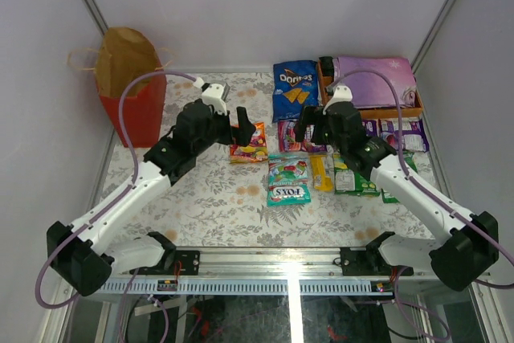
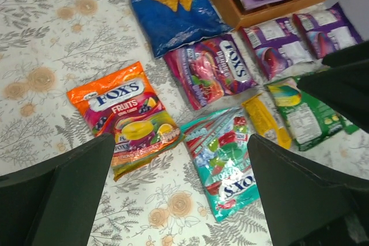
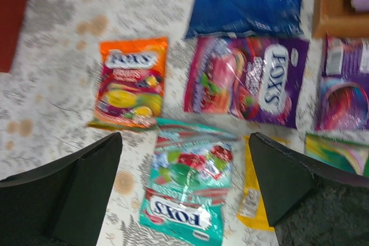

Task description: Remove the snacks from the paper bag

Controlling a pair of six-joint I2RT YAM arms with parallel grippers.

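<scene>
The red paper bag (image 1: 128, 90) stands upright at the far left, apart from both arms. The snacks lie flat on the table: a blue Doritos bag (image 1: 295, 90), an orange Fox's pack (image 2: 127, 119), a teal Fox's pack (image 2: 228, 159), a purple-pink Fox's pack (image 3: 248, 79), a yellow pack (image 2: 266, 120), a green pack (image 2: 305, 113) and purple packs (image 2: 277, 47). My left gripper (image 1: 241, 128) is open and empty above the orange pack. My right gripper (image 1: 309, 130) is open and empty above the purple-pink and teal packs.
An orange wooden tray (image 1: 324, 86) with a folded purple cloth (image 1: 373, 78) sits at the back right. White walls close in the table on three sides. The flower-print tablecloth (image 1: 209, 206) shows bare between the arms.
</scene>
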